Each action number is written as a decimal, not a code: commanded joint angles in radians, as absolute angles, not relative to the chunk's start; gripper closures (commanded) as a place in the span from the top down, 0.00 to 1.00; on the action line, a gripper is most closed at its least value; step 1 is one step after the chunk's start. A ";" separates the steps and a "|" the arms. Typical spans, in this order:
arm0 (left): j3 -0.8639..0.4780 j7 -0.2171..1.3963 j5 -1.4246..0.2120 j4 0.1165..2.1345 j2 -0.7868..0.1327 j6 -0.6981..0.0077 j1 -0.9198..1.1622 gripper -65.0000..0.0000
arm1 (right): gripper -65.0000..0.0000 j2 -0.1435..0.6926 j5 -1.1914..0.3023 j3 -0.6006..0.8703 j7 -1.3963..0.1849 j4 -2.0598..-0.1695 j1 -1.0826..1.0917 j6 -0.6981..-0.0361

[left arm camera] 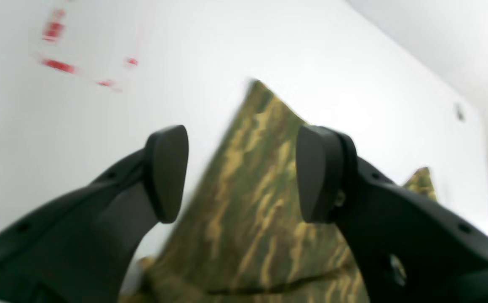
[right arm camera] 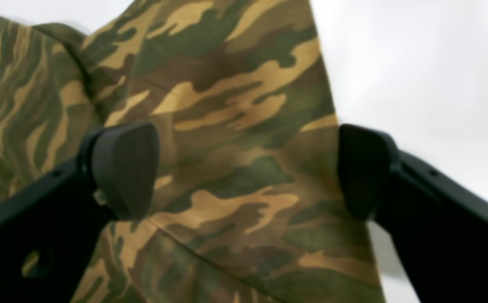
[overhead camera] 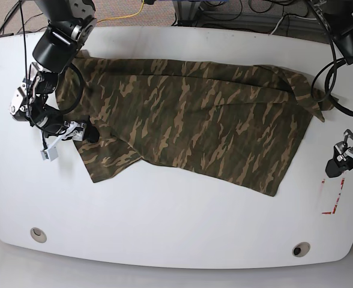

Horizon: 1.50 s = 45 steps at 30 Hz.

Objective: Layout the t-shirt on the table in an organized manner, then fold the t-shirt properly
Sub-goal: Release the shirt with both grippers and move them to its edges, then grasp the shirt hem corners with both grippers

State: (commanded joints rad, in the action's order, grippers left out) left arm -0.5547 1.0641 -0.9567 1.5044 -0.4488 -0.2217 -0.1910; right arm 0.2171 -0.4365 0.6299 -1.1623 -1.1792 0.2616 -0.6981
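Camouflage cloth covers the far middle of the desk [overhead camera: 164, 240]: the t-shirt [overhead camera: 188, 120] lies spread flat, its long far edge running close along the desk's far rim, its near edge slanting from a low corner at the left to another low corner right of centre. A sleeve or corner bunches at the far right (just beside the dark cable of the arm there).

The right gripper [overhead camera: 83, 133] sits at the shirt's left edge, low over the cloth; in its wrist view its jaws are spread wide with camouflage fabric between and below them, nothing clamped, and the shirt's edge running past the right-hand finger onto bare white. The left gripper [overhead camera: 338, 159] hangs off the shirt's right side over bare desk, apart from the cloth. Its wrist view shows the jaws released as well, with a pointed shirt corner beyond the gap.

Open white surface stretches along the whole near side, from the shirt's near edge down to the two grommet holes [overhead camera: 38, 233]. Red tape marks [overhead camera: 334, 198] lie near the right rim, close below the left gripper. Little free room remains on the far side.
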 joint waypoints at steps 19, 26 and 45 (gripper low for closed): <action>-0.395 0.918 -0.633 1.501 -0.302 -0.226 -0.234 0.59 | 0.75 0.183 -0.437 0.628 -1.207 -1.208 0.262 -0.698; -0.369 0.839 -0.541 1.494 -0.243 -0.223 -0.234 0.59 | 0.19 0.183 -0.437 0.628 -1.207 -1.208 0.263 -0.698; -0.325 0.555 -0.268 0.998 -0.220 -0.223 -0.424 0.59 | 0.07 0.185 -0.437 0.570 -1.207 -1.208 0.265 -0.698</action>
